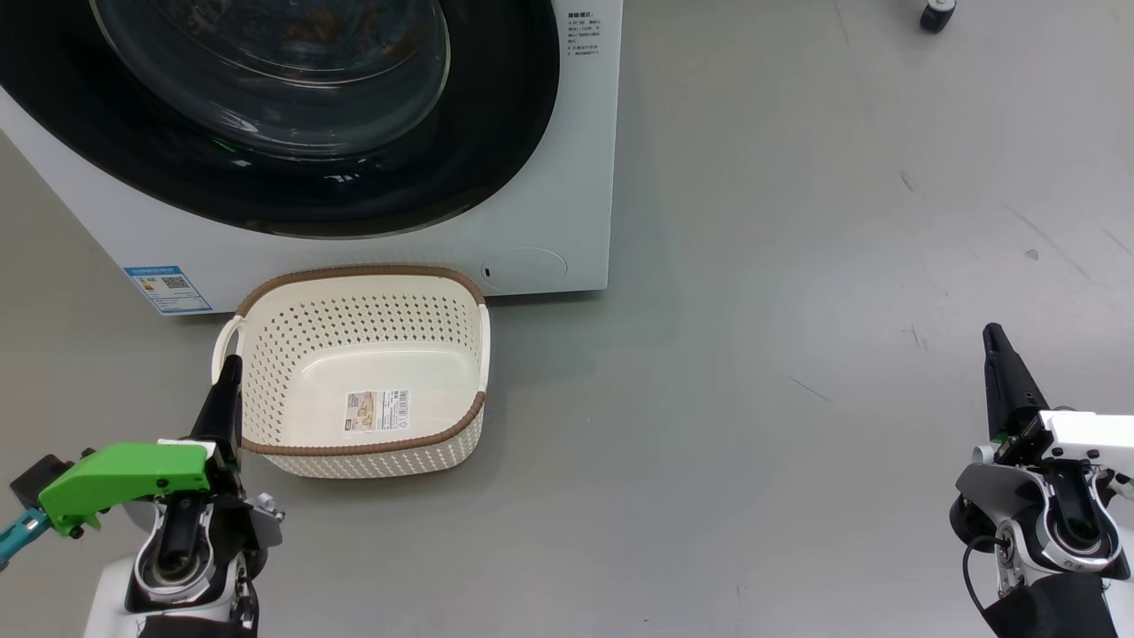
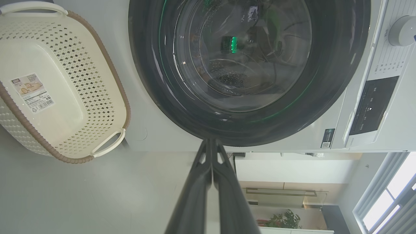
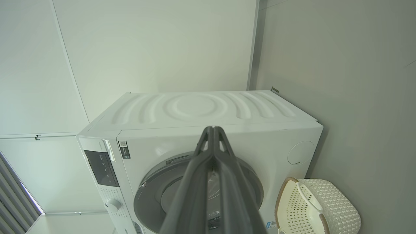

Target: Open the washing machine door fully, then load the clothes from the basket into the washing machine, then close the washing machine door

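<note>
I see the washing machine door [image 1: 266, 97] shut on the washing machine [image 1: 540, 221], far left. The basket [image 1: 372, 447] sits on the floor [image 1: 797, 354] just before it, beside my left gripper [image 1: 232, 368]. The right gripper [image 1: 994, 337] is near right. Both have fingers pressed together, gripping nothing.

A laundry corner: white washing machine [image 3: 201, 110] against plain walls [image 3: 146, 48], basket [image 1: 372, 363] on grey floor [image 1: 797, 310].

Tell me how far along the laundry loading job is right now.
Looks done: the cream perforated plastic basket with a brown woven rim sits empty on the floor, and the round black-rimmed glass door lies shut against the big white front-loading washing machine. In hand: nothing; the left gripper and right gripper are both shut and empty. Left: apparently nothing, though the clothes cannot be made out through the glass.
</note>
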Controlling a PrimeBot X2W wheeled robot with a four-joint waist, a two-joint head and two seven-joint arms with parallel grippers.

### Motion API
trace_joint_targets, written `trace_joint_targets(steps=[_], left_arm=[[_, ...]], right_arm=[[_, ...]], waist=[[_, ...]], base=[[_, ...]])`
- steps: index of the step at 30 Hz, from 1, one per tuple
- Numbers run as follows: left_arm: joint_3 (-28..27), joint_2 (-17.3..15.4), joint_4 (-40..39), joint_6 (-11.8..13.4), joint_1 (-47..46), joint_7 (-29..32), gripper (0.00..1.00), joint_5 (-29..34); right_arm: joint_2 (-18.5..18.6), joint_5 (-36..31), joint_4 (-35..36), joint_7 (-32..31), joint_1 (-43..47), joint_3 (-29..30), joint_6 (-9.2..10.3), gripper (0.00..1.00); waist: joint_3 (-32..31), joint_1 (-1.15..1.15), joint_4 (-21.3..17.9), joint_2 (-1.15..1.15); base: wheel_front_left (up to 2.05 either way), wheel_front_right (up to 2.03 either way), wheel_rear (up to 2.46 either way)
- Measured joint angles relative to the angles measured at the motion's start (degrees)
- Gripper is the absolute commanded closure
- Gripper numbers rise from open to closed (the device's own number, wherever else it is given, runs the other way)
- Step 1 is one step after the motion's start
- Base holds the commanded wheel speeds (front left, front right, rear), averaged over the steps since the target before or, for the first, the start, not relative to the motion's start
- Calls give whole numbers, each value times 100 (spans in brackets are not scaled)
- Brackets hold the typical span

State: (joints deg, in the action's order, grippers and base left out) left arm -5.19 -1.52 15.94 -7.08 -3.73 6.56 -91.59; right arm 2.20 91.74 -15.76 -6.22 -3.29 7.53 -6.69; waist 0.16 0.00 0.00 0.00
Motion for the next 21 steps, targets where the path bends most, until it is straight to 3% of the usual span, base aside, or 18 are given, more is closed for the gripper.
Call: trace_joint_targets(steps=[21], left_arm=[[1, 0, -1, -1, 0, 0, 100, -4]], right_arm=[[-1, 0, 0, 0, -1, 3, -1, 100]], waist=[[0, 0, 0, 0]], base=[[0, 0, 0]])
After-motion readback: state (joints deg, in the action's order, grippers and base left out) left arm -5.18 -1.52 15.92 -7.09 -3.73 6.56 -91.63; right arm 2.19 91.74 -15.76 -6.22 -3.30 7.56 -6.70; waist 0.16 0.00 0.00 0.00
